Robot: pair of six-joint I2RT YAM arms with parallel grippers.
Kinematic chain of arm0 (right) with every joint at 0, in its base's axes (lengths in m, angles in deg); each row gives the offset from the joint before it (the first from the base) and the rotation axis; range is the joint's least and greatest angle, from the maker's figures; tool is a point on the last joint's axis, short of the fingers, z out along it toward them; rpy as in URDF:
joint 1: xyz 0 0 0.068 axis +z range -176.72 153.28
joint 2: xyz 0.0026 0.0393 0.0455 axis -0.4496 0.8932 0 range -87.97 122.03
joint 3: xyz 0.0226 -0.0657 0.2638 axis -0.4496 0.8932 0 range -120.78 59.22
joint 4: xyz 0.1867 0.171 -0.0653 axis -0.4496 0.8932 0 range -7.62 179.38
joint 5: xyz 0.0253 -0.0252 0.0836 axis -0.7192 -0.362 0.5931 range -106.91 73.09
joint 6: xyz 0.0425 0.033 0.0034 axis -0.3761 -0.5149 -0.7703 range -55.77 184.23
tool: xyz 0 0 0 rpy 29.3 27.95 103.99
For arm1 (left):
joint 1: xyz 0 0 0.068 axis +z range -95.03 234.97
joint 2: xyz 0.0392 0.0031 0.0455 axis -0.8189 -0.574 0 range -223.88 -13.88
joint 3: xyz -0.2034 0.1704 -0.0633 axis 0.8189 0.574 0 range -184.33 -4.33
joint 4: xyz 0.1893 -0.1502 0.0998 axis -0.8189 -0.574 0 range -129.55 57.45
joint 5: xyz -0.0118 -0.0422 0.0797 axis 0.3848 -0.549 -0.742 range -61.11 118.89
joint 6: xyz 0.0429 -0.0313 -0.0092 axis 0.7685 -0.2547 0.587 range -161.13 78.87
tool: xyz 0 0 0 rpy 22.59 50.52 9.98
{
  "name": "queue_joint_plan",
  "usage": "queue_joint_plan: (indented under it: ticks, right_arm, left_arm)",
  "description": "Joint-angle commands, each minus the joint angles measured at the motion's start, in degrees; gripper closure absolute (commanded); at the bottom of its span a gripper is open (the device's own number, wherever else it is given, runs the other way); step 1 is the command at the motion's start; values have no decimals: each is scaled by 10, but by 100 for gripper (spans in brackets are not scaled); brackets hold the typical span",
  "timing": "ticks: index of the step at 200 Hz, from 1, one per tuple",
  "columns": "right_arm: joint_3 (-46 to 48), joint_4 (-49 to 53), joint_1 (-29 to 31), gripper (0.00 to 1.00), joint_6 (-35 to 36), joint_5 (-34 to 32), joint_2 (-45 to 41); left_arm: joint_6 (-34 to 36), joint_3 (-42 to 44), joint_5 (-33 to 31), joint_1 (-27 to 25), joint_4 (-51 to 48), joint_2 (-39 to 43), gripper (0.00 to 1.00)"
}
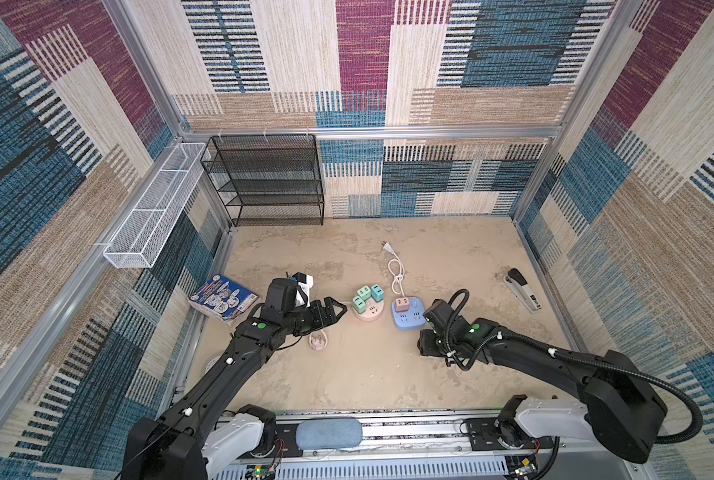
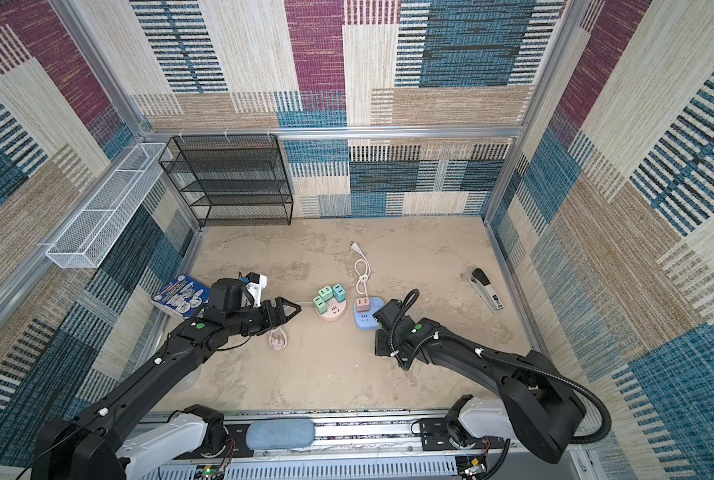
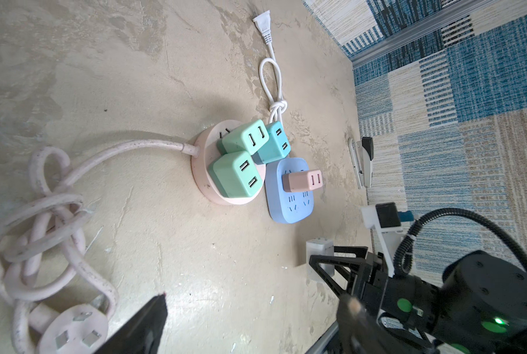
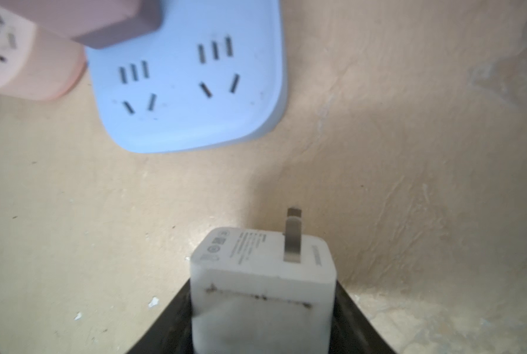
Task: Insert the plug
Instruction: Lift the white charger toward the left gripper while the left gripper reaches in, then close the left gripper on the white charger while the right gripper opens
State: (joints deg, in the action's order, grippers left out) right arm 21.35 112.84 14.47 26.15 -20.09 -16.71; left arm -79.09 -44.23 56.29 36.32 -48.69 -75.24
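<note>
Clasping white plug [image 4: 262,269]; right hand [image 4: 263,318]

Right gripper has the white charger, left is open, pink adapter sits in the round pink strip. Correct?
No: the pink adapter sits in the blue power strip, not the round pink strip, as the left wrist view shows. The right gripper does hold the white charger, and the left gripper is open.
</note>
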Motion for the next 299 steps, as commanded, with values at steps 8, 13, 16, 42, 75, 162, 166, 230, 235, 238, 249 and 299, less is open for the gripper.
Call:
queue_joint_plan:
  ticks: [8, 13, 16, 42, 75, 162, 166, 230, 235, 238, 249, 299]
  right_arm:
    - [-10, -51, 33, 74, 80, 13, -43]
    - [-13, -56, 42, 75, 88, 6, -47]
    - [-14, -59, 47, 76, 96, 4, -50]
    - [-28, -89, 100, 79, 159, -10, -58]
    - [-36, -135, 143, 79, 227, 3, -64]
    - [-94, -158, 151, 81, 310, 44, -17]
    - [-95, -160, 151, 81, 310, 46, -17]
    - [-116, -154, 156, 82, 315, 70, -4]
    - [-118, -154, 157, 82, 314, 71, -3]
    - [-118, -154, 157, 82, 315, 72, -3]
    - [-120, -152, 159, 82, 315, 76, -1]
    - [-128, -145, 168, 82, 319, 75, 12]
  left_arm:
    - [-4, 2, 15, -2, -2, 4, 11]
    - [-3, 2, 16, -3, -2, 4, 11]
    - [-3, 2, 16, -3, -2, 5, 11]
    - [1, 6, 24, -9, -2, 14, 12]
    - [8, 11, 36, -18, -9, 38, 13]
    - [39, -1, 71, -100, -14, 56, 18]
    - [40, -2, 69, -105, -14, 54, 19]
    - [35, -9, 83, -141, 25, 18, 20]
    - [33, -9, 86, -142, 31, 14, 20]
    - [31, -9, 87, -143, 35, 13, 21]
    - [27, -10, 88, -146, 45, 5, 22]
    - [14, -20, 101, -159, 74, -31, 28]
